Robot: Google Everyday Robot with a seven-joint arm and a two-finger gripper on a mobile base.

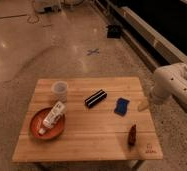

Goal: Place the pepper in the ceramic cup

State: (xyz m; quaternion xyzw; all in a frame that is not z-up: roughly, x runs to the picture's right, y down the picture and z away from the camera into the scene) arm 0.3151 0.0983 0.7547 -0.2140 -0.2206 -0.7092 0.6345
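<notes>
The pepper (132,135) is a small dark red-brown tapered thing that lies near the front right corner of the wooden table (87,145). The ceramic cup (60,90) is pale and round and stands upright at the back left of the table. My white arm (173,81) reaches in from the right. My gripper (143,105) hangs at the table's right edge, behind and slightly right of the pepper and far from the cup. It holds nothing that I can see.
A red-orange bowl (47,125) at the front left holds a white tube (53,116). A black box (95,98) lies mid-table, and a blue rectangular piece (121,105) lies right of it, close to the gripper. Polished floor surrounds the table.
</notes>
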